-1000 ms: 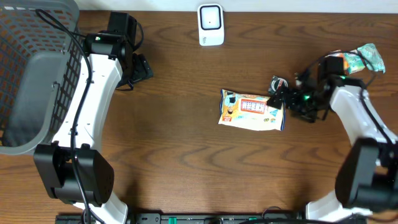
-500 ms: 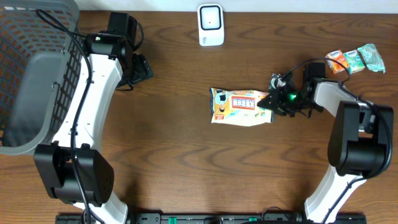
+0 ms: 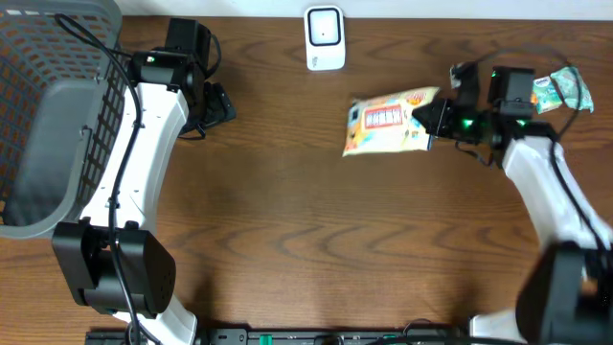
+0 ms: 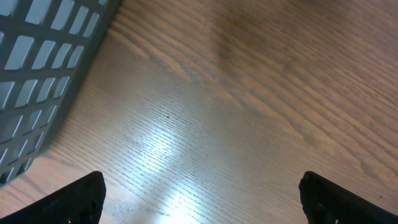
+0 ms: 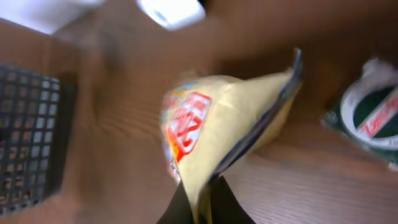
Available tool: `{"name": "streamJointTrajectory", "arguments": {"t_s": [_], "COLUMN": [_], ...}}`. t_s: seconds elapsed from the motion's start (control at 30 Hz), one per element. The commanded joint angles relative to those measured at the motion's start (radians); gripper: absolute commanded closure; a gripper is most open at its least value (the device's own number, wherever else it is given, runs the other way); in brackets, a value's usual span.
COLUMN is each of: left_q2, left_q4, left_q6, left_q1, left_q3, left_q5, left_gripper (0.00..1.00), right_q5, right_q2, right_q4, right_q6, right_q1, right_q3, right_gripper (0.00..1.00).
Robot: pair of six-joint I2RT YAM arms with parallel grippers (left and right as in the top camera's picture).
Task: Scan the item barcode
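Snack bag (image 3: 388, 123) is gripped at its edge by the closed right claw (image 3: 429, 119) and held near the scanner (image 3: 325, 38). Left claw (image 4: 202, 196) is seen wide open, empty. Pickup judged done; scan not yet made.

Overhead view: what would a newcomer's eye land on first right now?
The bright yellow snack bag, pinched at its right edge by the right tool, sits near the white scanner at the top of the frame. Next comes the big grey basket filling the left corner, with the left tool open and empty beside it.
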Motion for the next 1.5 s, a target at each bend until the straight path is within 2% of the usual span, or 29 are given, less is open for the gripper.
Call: {"name": "streamJointTrajectory", "arguments": {"t_s": [0.0, 0.2, 0.27, 0.47, 0.7, 0.83, 1.07, 1.3, 1.47], "left_q2": [-0.005, -0.005, -0.005, -0.005, -0.005, -0.005, -0.005, -0.005, -0.005], "left_q4": [-0.003, -0.003, -0.003, -0.003, -0.003, -0.003, -0.003, -0.003, -0.003], "left_q6": [0.017, 0.017, 0.017, 0.017, 0.017, 0.017, 0.017, 0.017, 0.017], "left_q1": [0.003, 0.003, 0.003, 0.003, 0.003, 0.003, 0.003, 0.003, 0.003], "left_q3": [0.003, 0.003, 0.003, 0.003, 0.003, 0.003, 0.003, 0.003, 0.003], "left_q5": [-0.012, -0.012, -0.012, -0.012, -0.012, -0.012, -0.012, -0.012, -0.012], "left_gripper": [0.02, 0.02, 0.02, 0.02, 0.02, 0.02, 0.02, 0.02, 0.02], "right_q5": [0.359, 0.962, 1.064, 0.966, 1.139, 1.209, 1.3, 1.561, 1.588], "right_q2": [-0.143, -0.152, -0.128, -0.018, 0.068, 0.063, 0.043, 0.03, 0.032], "right_q4": [-0.075, -0.161, -0.165, -0.134, -0.116, -0.129, -0.223, -0.312, -0.334], "right_q6": [-0.111, -0.159, -0.175, -0.175, -0.119, -0.089, -0.092, -0.322, -0.345], "right_q1": [0.158, 0.455, 0.55, 0.738, 0.884, 0.88, 0.78, 0.692, 0.62], "right_q3": [0.006, 0.006, 0.006, 0.006, 0.006, 0.016, 0.095, 0.218, 0.21], "right_gripper": [0.98, 0.98, 0.98, 0.98, 0.99, 0.99, 0.99, 0.98, 0.99]}}
